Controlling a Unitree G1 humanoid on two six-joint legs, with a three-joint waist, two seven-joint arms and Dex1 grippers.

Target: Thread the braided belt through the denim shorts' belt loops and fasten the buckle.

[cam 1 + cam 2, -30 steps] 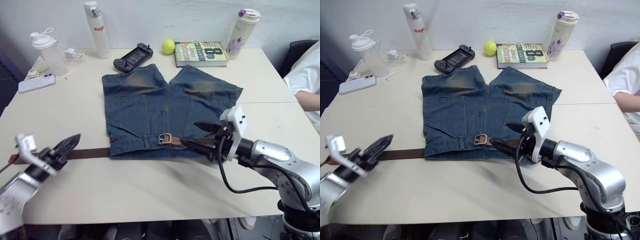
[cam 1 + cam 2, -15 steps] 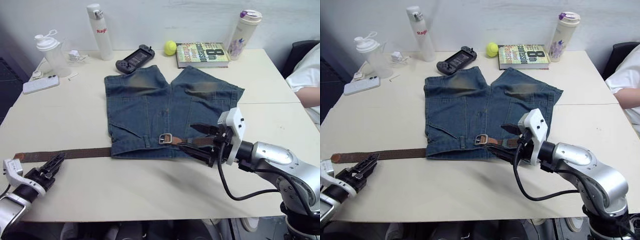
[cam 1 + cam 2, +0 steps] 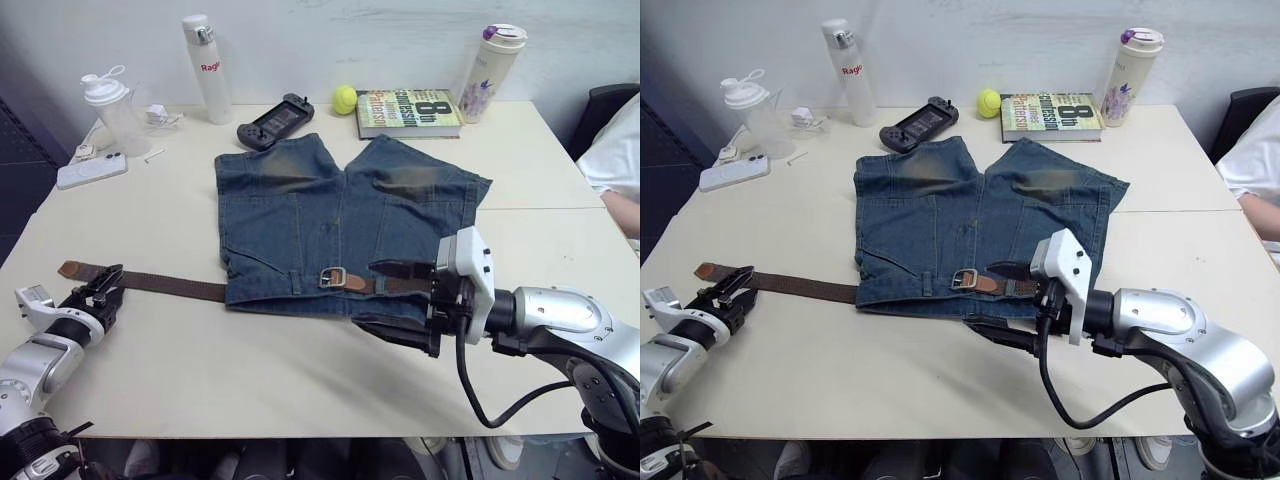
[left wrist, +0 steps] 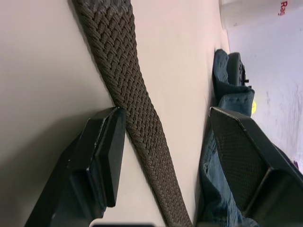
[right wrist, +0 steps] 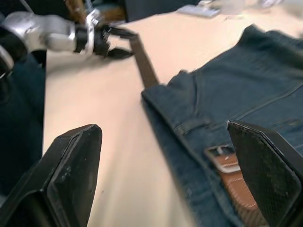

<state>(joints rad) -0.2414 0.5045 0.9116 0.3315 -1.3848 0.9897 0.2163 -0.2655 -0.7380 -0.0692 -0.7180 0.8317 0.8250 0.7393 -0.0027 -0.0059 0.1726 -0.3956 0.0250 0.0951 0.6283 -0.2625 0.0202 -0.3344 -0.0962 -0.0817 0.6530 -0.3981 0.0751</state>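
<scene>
Brown braided belt [image 4: 125, 90] lies between the open left tool [image 4: 170, 156].

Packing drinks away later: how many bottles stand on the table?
3, all along the far edge: a clear shaker at far left, a white bottle beside it, and a floral bottle right of the book.
</scene>
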